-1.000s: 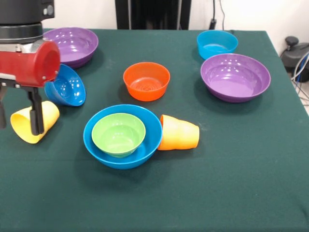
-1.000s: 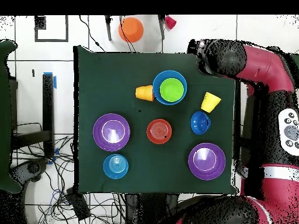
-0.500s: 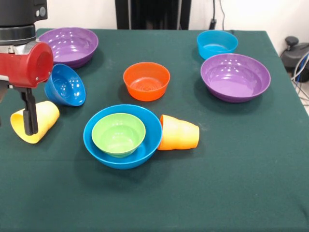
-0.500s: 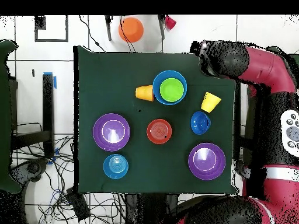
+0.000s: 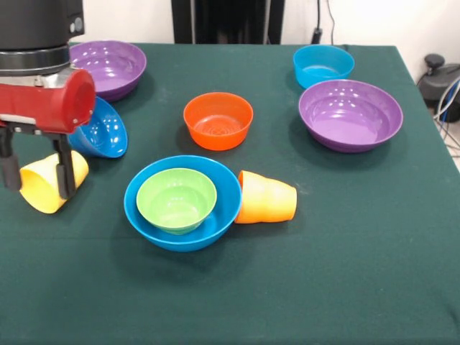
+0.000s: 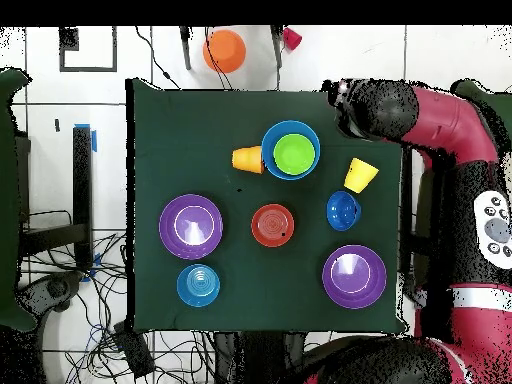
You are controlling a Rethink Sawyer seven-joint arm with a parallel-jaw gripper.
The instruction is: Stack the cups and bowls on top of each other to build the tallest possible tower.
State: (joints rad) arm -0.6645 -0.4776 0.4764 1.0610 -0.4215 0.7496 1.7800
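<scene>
My gripper [image 5: 37, 191] hangs at the table's left side, open, its fingers much higher up than the yellow cup [image 5: 44, 188], which lies on its side. The fingers do not touch it. Just behind leans a dark blue bowl [image 5: 102, 133]. The green bowl [image 5: 176, 198] sits inside the large blue bowl [image 5: 228, 192], and the orange cup [image 5: 267, 198] lies on its side against that bowl. An orange bowl [image 5: 218, 120], a cyan bowl [image 5: 323, 65] and two purple bowls [image 5: 108, 66] [image 5: 350, 113] stand apart. No tower shows.
In the overhead view a small red cup [image 6: 292, 38] and an orange round thing [image 6: 224, 50] lie off the table past its edge. The arm [image 6: 440, 105] reaches in along the table's right side there. Cables cover the floor.
The gripper has shifted a little to the right in the front view, and both fingers now show. The cups and bowls have not moved.
</scene>
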